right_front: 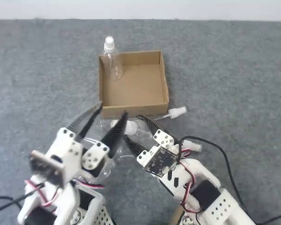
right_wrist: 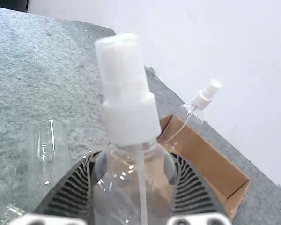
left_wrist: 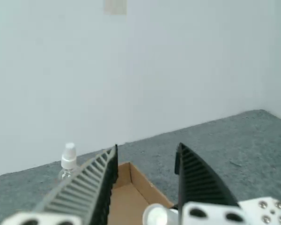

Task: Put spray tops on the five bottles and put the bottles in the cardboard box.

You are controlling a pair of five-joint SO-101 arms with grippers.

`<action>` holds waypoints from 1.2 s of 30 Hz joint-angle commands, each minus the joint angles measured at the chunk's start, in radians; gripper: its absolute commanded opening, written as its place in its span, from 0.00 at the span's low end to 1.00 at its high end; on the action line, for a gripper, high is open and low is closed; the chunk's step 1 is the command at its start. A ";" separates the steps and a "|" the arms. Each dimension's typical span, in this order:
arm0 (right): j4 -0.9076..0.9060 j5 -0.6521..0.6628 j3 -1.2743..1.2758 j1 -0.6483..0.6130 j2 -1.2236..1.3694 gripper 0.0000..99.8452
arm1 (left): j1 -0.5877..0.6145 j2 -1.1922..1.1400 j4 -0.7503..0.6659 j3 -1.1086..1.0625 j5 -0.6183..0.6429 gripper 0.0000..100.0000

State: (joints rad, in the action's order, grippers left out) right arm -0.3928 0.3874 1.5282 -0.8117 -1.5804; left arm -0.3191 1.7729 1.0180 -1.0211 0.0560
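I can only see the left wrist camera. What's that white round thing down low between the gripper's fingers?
Observer: It's the spray top on a clear bottle that the right gripper holds by its body.
Operator: Are any more tops lying around?
Observer: Yes, a loose spray top lies on the table by the cardboard box's near right corner, and another spray top lies beside the right arm.
Operator: Is the standing bottle really inside the box?
Observer: Yes, the standing bottle is inside, in the far left corner.
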 commanded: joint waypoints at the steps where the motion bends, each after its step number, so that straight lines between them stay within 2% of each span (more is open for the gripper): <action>1: 0.005 -0.046 -0.026 -0.007 -0.030 0.01 | 0.089 0.002 0.003 0.082 -0.008 0.19; 6: 0.005 -0.064 -0.028 -0.007 -0.030 0.01 | 0.230 0.002 0.005 0.082 -0.003 0.19; 15: 0.005 -0.071 -0.028 -0.007 -0.038 0.01 | 0.370 0.002 0.005 -0.039 0.031 0.18; 18: 0.005 -0.071 -0.028 -0.007 -0.039 0.01 | 0.381 0.002 0.005 -0.076 0.103 0.18; 22: 0.005 -0.072 -0.028 -0.012 -0.041 0.01 | 0.373 0.002 -0.014 -0.139 0.138 0.18; 27: 0.005 -0.078 -0.028 -0.012 -0.041 0.01 | 0.371 0.002 -0.104 -0.249 0.138 0.18; 30: 0.007 -0.129 -0.029 -0.013 -0.041 0.01 | 0.367 0.002 -0.133 -0.272 0.138 0.18; 36: 0.005 -0.138 -0.028 -0.051 -0.041 0.01 | 0.278 0.002 -0.140 -0.285 0.133 0.18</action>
State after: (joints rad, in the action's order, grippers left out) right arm -0.3928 0.2662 1.5282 -0.8424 -1.5911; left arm -0.0046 1.7714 0.9122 -1.3111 0.1803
